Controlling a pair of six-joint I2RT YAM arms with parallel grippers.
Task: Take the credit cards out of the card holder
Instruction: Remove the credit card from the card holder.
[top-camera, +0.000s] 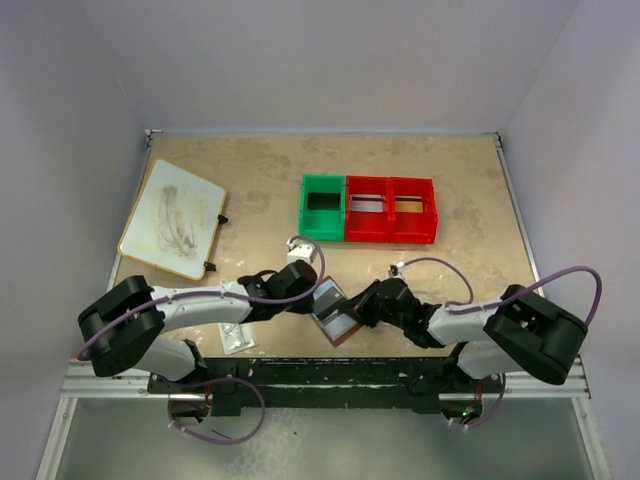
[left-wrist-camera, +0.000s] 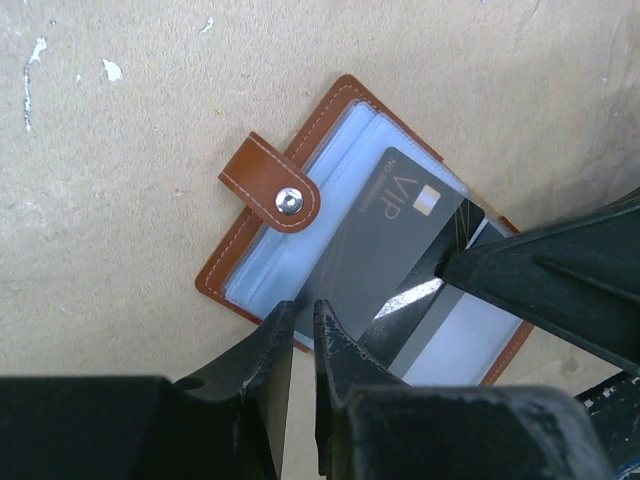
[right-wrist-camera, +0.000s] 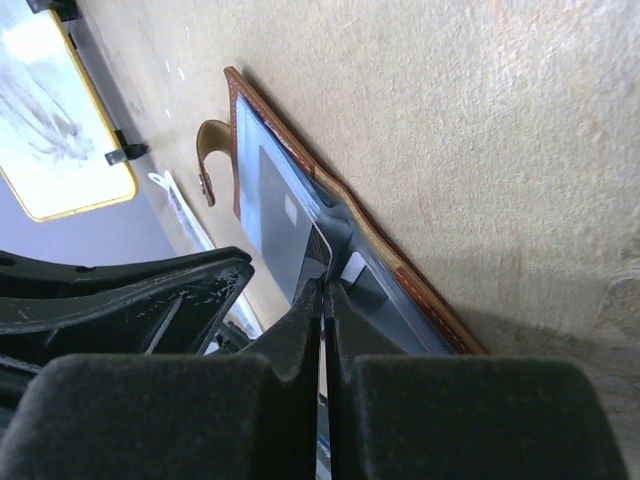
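Right fingers (right-wrist-camera: 295, 335) tight on grey card (left-wrist-camera: 385, 245), half inside card holder (left-wrist-camera: 275, 270); left fingers (left-wrist-camera: 265, 350) slightly apart.

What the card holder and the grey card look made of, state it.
The card holder: looks like brown leather, matte, white stitching, shiny metal snap; pockets seem clear plastic. The grey card: probably plastic, smooth with a sheen, printed VIP.

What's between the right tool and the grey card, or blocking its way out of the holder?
Nothing visible. The right tool is shut on the grey card, which lies partway out of the card holder. The left tool sits by the card's corner, apparently not across its way out.
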